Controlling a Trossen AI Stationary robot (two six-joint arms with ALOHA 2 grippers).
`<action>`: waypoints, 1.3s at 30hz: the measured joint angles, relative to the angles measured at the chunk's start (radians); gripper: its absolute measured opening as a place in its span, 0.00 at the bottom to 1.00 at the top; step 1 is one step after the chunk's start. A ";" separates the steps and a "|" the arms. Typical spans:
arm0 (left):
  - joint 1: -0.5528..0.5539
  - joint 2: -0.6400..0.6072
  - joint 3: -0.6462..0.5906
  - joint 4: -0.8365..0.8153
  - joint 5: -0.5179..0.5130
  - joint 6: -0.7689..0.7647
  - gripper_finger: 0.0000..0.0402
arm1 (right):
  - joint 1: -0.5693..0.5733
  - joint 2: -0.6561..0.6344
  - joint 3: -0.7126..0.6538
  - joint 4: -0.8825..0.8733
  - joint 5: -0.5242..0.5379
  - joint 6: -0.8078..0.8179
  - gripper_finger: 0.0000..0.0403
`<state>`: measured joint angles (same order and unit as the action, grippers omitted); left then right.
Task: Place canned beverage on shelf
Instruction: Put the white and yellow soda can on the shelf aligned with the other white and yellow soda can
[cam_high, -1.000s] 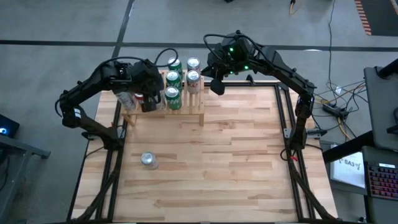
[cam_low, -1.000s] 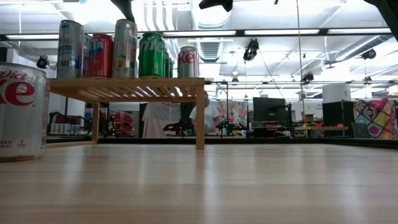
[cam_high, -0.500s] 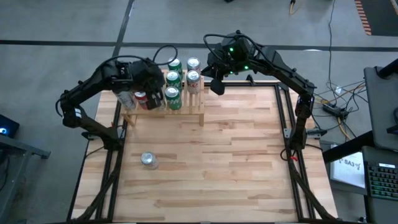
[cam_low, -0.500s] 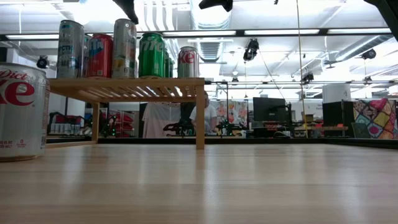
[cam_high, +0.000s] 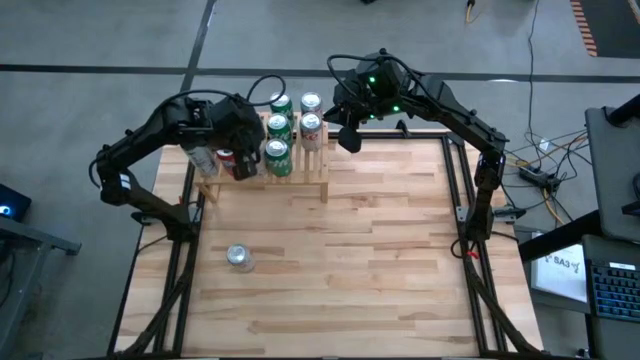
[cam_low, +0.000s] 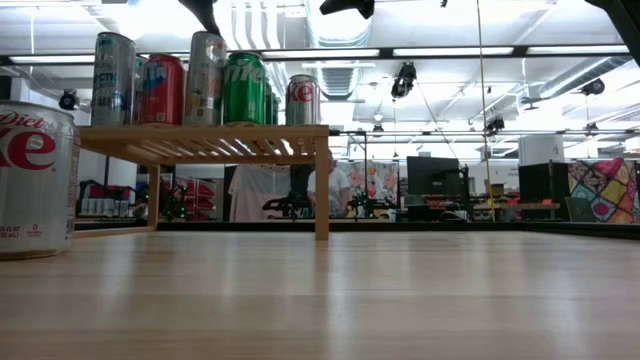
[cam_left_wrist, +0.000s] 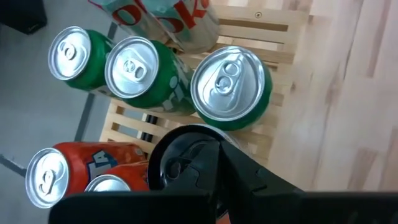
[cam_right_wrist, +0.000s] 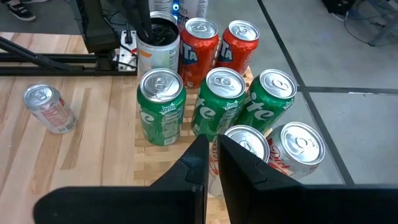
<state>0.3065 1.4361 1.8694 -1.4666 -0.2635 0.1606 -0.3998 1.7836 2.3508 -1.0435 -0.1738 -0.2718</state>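
The shelf (cam_high: 300, 182), a low light-wood slatted rack, stands at the table's far left and carries several upright cans, green, orange and silver. My left gripper (cam_high: 240, 165) is shut above the shelf's left part, over a silver can (cam_low: 203, 80) that leans toward the green can (cam_low: 243, 88). My right gripper (cam_high: 350, 138) hovers shut above the shelf's right end and holds nothing. A Diet Coke can (cam_high: 240, 258) stands loose on the table, near left. My left gripper comes slanting down from above with shut fingers (cam_right_wrist: 142, 22) onto the silver can's top rim (cam_right_wrist: 149, 38). Whether it pinches the rim or only presses against it, I cannot tell. The can stands on the shelf's slats, tilted.
The table's whole right half and near side (cam_high: 400, 270) are bare wood. Metal frame rails run along the table's left and right edges (cam_high: 462, 200). The cans stand close together, so the leaning can nearly touches its neighbours. People and equipment show far behind the table.
My left gripper has rolled a little about its own axis without shifting place. The silver can under it, upright a second ago, now tips with its top toward the green can while its base stays on the slats.
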 joint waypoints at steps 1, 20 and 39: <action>0.000 0.000 0.000 0.000 0.009 0.008 0.00 | 0.000 0.000 0.000 0.000 0.000 0.000 0.06; 0.000 -0.018 0.000 -0.033 0.012 0.034 0.00 | 0.000 0.000 0.000 0.000 0.000 0.000 0.06; 0.000 -0.030 0.000 -0.080 -0.060 0.012 0.00 | 0.000 0.000 0.000 0.000 0.000 0.003 0.06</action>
<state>0.3065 1.4059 1.8694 -1.5463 -0.3239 0.1729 -0.3996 1.7832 2.3508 -1.0435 -0.1738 -0.2688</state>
